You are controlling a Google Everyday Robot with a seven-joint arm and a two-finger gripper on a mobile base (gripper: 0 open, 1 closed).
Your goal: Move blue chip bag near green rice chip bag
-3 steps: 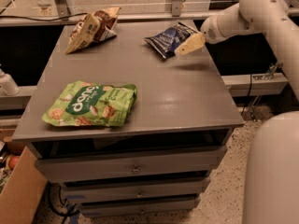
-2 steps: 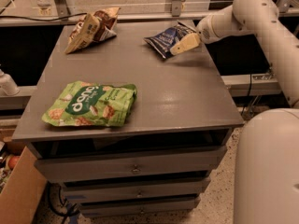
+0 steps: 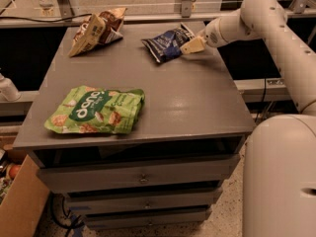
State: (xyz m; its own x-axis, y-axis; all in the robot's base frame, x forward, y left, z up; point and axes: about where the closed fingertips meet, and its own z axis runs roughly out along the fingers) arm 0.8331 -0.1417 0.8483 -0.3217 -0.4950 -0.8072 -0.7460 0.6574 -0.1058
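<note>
The blue chip bag (image 3: 165,43) lies crinkled at the back of the grey table (image 3: 197,102), right of centre. My gripper (image 3: 192,46) reaches in from the right at the bag's right edge, low over the table, and is still partly open, closing. The green rice chip bag (image 3: 96,110) lies flat near the table's front left, well apart from the blue bag.
A tan-and-brown snack bag (image 3: 96,28) lies at the back left corner. My white arm (image 3: 276,28) arches over the table's right side. Drawers (image 3: 143,179) are below the tabletop. A cardboard box (image 3: 19,206) stands on the floor at the left.
My gripper has moved a little to the left along the back of the table, and the blue chip bag has shifted left with it. The other bags have not moved.
</note>
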